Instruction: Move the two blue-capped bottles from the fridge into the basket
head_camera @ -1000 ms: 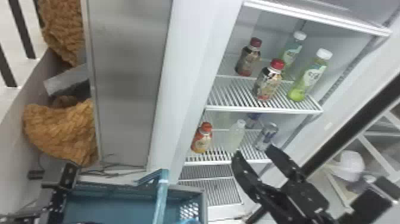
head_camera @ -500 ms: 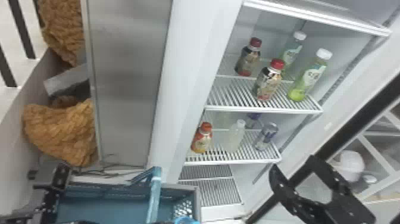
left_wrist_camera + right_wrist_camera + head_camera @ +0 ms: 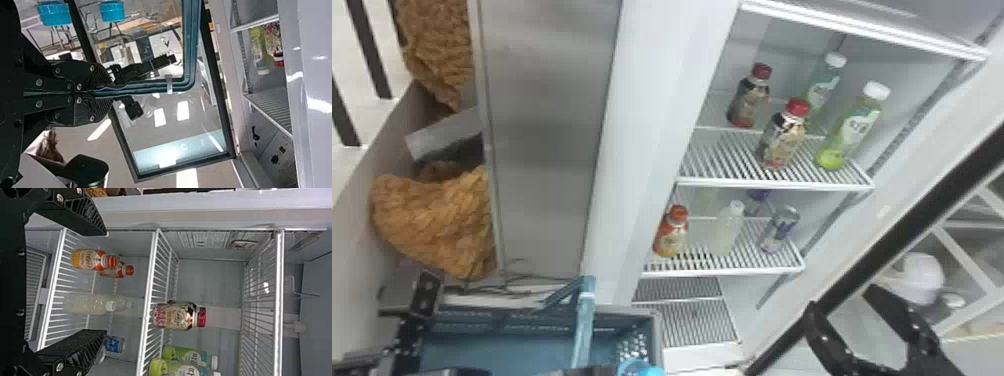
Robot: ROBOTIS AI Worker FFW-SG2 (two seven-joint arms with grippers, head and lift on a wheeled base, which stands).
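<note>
Looks like both blue-capped bottles (image 3: 55, 15) are in the basket (image 3: 502, 352) already. The left end effector (image 3: 111, 93) is clamped on the handle (image 3: 584, 325); the right one (image 3: 105, 283) is wide open. I'd guess smooth, stiffish plastic, maybe full and slippery if damp — so if one needs straightening, grab its body below the cap, not too hard.

We see smooth blue plastic on the basket (image 3: 497, 352), ribbed plastic on the blue bottle caps (image 3: 54, 15) — then a shiny metal drink can (image 3: 778, 232), glossy shelf rail (image 3: 278, 301) and rough, fleecy-looking brown cloth (image 3: 439, 220).
</note>
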